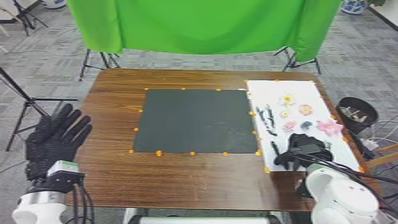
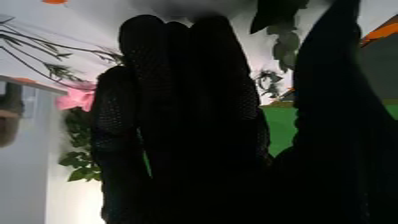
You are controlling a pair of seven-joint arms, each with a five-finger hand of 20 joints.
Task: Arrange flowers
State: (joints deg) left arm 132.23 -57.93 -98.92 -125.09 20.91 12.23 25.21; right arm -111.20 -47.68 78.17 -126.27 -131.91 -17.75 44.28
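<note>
Lying on one white sheet at the table's right are six visible flowers: a yellow flower, a peach flower, a small yellow flower, a small pink flower, a blue-grey flower and a large pink flower, the biggest, ruffled. Dark sprigs run thin along the sheet's left part, too merged to count. One dark mat, one black bin. Two hands: left hand beside the table's left edge, fingers straight, spread; right hand over the sheet's near half, near the large pink flower. Right wrist view: right hand fingers straight, close together, thumb wide apart; one pink bloom, pale, soft-petalled; green leaves, thin leafy stems.
</note>
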